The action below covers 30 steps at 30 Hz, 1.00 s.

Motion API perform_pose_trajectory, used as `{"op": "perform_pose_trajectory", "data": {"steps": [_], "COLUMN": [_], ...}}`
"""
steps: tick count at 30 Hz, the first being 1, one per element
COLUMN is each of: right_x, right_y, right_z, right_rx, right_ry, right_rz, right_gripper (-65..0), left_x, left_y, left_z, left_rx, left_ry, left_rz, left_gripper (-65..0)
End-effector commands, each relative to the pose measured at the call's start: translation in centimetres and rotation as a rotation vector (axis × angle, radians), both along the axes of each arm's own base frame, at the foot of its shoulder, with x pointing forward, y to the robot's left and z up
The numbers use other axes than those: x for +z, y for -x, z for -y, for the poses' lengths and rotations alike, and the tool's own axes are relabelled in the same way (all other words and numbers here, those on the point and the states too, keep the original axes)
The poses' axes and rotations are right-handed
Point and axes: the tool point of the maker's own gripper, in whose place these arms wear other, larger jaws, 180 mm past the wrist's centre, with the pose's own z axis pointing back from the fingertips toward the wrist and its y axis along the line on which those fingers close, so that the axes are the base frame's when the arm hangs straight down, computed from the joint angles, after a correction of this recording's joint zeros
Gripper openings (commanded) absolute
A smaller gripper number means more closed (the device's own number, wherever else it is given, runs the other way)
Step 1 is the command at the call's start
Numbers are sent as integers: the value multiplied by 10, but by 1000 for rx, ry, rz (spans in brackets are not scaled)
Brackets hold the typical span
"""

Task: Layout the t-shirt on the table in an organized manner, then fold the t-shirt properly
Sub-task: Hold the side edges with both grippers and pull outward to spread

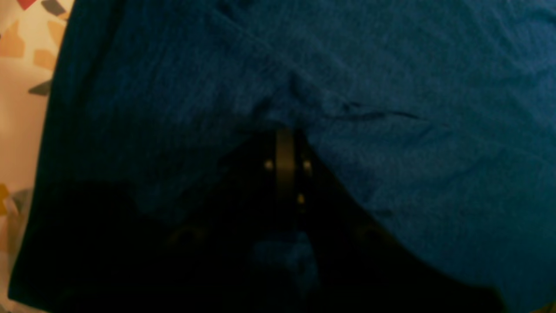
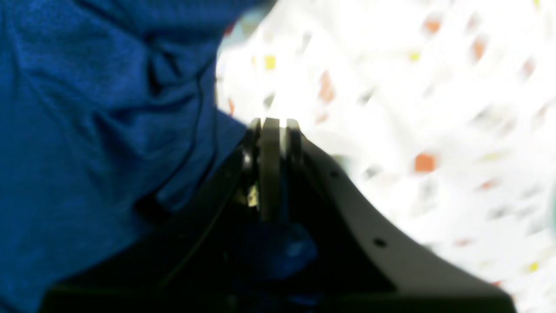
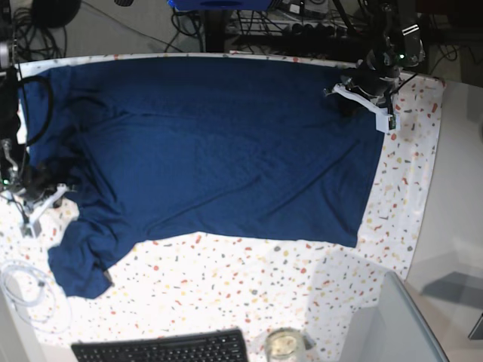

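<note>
- Broadly, the t-shirt (image 3: 219, 151) lies spread across the table (image 3: 407, 196), its dark blue cloth mostly flat, with one sleeve (image 3: 83, 253) rumpled and hanging toward the near edge.
- Left gripper (image 1: 285, 130): jaws clenched together, tips raised over the shirt fabric, which puckers in small creases just ahead of them. Cloth surrounds the claw on both sides; a strip of speckled tabletop shows well off to its left. Whether any fabric is pinched between the jaws cannot be told.
- Right gripper (image 2: 270, 124): jaws drawn together at the shirt's edge. Bunched, folded cloth sits just left of the claw, touching its left finger; bare speckled table lies ahead and to its right. The view is blurred, so a pinch on the fabric cannot be confirmed.
- Beyond the shirt, near the table's front edge: a black keyboard (image 3: 162, 348), a glass jar (image 3: 283, 345), and a coiled white cable (image 3: 23, 290).
</note>
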Motion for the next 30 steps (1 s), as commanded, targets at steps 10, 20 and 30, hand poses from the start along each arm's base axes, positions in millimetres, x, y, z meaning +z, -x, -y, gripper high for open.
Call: {"op": "perform_pose_trajectory", "data": {"steps": [10,20,30], "right_x": [52,56,12], "right_y": [-21,28,33], "right_z": [24,-18,-12], "right_rx": [57,138,89], "right_ry": [292,218,137], "right_rz": [65,-72,-166], "right_gripper": [-636,-636,-636], "left_x": [1,2,2], "left_y": [1,-5,-5], "left_z": [-2,-2,-2], "left_rx": [-5,-3,-3], "left_ry": [-10,-7,-8], "left_rz": [-8,0,0], "left_gripper": [-650,-650,-650]}}
